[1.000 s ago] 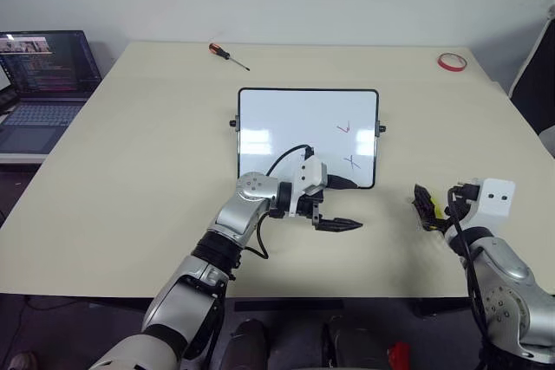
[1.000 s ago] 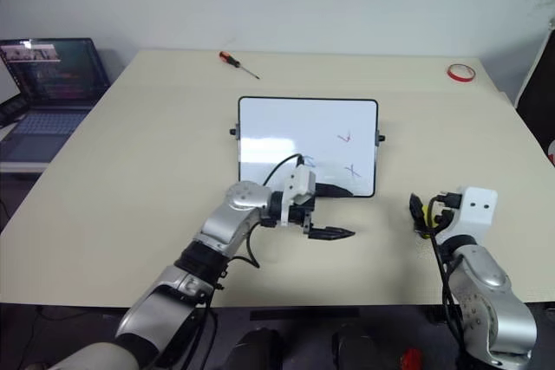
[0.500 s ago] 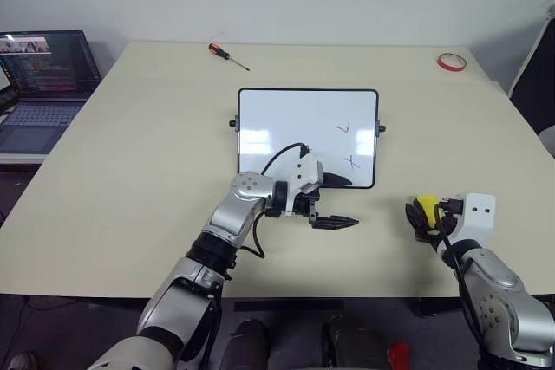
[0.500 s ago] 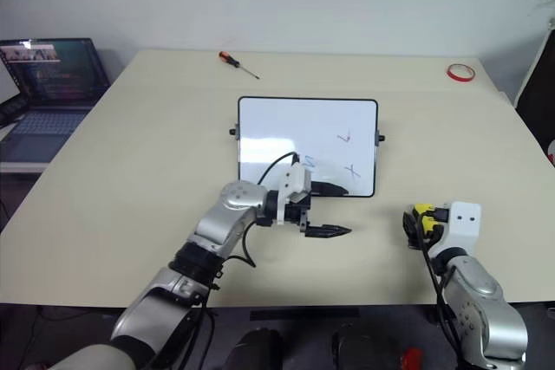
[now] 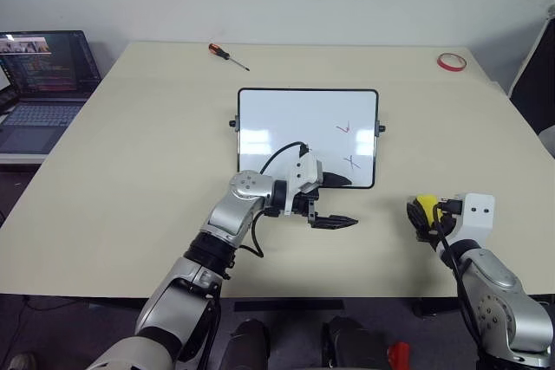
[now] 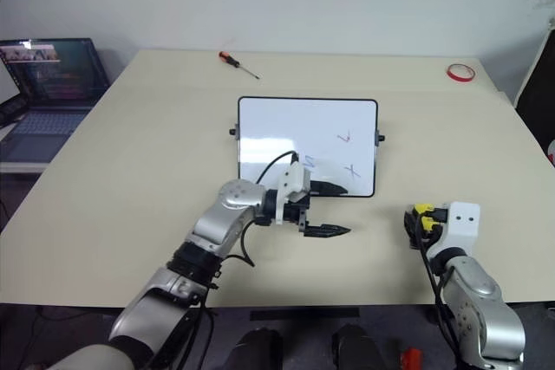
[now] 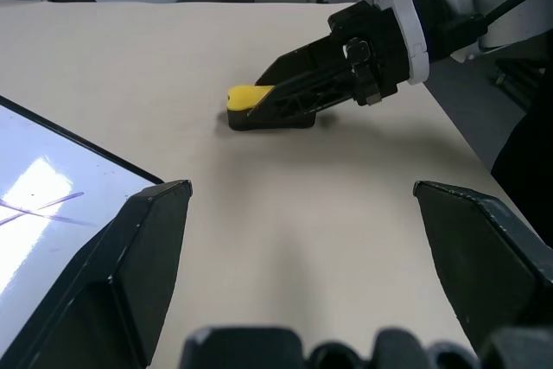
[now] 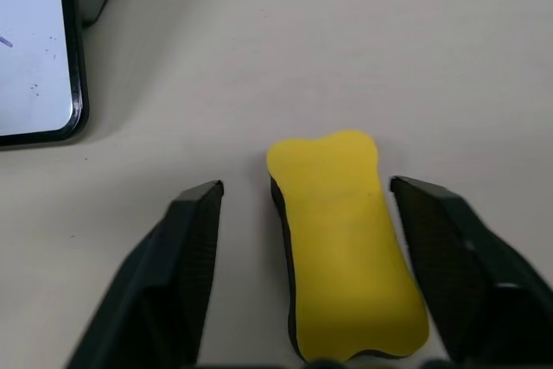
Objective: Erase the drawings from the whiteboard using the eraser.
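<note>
eraser [image 8: 346,239] lies on the desk [image 5: 130,171] at the whiteboard's [image 5: 295,119] four o'clock, between the right gripper's [image 8: 321,300] parted jaws, untouched; left gripper's [image 5: 334,203] jaws apart.

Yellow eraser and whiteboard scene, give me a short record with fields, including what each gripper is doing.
eraser: small yellow block with dark underside, lying on the beige table, between the right gripper's fingers, gaps showing on both sides
right gripper: open, straddling the eraser
left gripper: open, holding nothing, at the whiteboard's near edge
whiteboard: glossy white, black frame, propped up on the table
drawings: red tick, blue cross, not erased
other items: screwdriver, red tape ring, laptop
</note>
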`<act>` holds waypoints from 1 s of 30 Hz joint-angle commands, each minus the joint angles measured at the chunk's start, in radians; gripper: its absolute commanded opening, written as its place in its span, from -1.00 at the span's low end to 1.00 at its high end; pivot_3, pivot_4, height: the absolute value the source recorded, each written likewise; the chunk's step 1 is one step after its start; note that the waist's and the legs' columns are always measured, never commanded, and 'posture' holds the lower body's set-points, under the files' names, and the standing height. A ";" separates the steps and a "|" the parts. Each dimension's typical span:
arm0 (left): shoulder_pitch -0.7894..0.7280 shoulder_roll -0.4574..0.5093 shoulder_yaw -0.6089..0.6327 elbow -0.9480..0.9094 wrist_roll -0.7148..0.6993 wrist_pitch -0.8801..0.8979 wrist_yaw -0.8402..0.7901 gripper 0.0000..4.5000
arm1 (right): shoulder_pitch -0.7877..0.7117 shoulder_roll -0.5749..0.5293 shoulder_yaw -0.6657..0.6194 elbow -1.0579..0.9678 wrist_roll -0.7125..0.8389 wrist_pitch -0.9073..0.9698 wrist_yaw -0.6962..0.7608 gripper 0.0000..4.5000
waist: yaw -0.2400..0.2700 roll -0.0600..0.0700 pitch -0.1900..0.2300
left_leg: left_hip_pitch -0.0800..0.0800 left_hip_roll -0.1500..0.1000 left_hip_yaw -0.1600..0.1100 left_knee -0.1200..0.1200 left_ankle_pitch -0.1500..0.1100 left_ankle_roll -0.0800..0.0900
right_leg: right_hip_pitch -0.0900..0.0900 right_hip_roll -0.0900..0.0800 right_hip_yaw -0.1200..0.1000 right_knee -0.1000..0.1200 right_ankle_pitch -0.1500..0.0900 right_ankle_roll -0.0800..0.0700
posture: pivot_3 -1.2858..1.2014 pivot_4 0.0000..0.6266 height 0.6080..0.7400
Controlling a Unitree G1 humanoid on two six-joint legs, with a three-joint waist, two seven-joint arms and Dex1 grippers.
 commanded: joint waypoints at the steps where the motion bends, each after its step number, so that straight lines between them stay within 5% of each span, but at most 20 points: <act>1: -0.014 -0.003 0.015 -0.027 -0.004 -0.009 -0.002 1.00 | -0.003 -0.008 -0.016 -0.012 -0.003 -0.029 0.004 -0.07 | 0.000 0.000 0.000 | 0.000 0.000 0.000 0.000 0.000 0.000 | 0.000 0.000 0.000 0.000 0.000 0.000 | 0.03 -0.52 1.00; 8: -0.027 0.005 0.026 -0.004 0.000 -0.019 -0.002 1.00 | -0.008 -0.007 -0.022 -0.004 -0.007 -0.032 0.003 -0.99 | -0.001 0.000 0.000 | 0.000 0.000 0.000 0.000 0.000 0.000 | 0.000 0.000 0.000 0.000 0.000 0.000 | 0.03 -0.52 1.00; 20: -0.023 0.001 0.025 -0.003 0.002 -0.024 0.003 1.00 | -0.012 -0.019 -0.015 0.004 -0.033 -0.022 -0.010 -0.99 | 0.000 0.000 0.000 | 0.000 0.000 0.000 0.000 0.000 0.000 | 0.000 0.000 0.000 0.000 0.000 0.000 | 0.03 -0.52 1.00; 23: -0.025 0.000 0.026 0.000 0.002 -0.027 0.004 1.00 | -0.016 -0.020 -0.017 0.007 -0.042 -0.034 -0.014 -0.73 | 0.000 0.000 0.000 | 0.000 0.000 0.000 0.000 0.000 0.000 | 0.000 0.000 0.000 0.000 0.000 0.000 | 0.03 -0.52 1.00; 30: -0.021 -0.005 0.022 -0.004 0.002 -0.028 0.007 1.00 | -0.029 -0.023 -0.021 0.018 -0.063 -0.037 -0.023 0.36 | 0.000 0.000 0.000 | 0.000 0.000 0.000 0.000 0.000 0.000 | 0.000 0.000 0.000 0.000 0.000 0.000 | 0.03 -0.52 1.00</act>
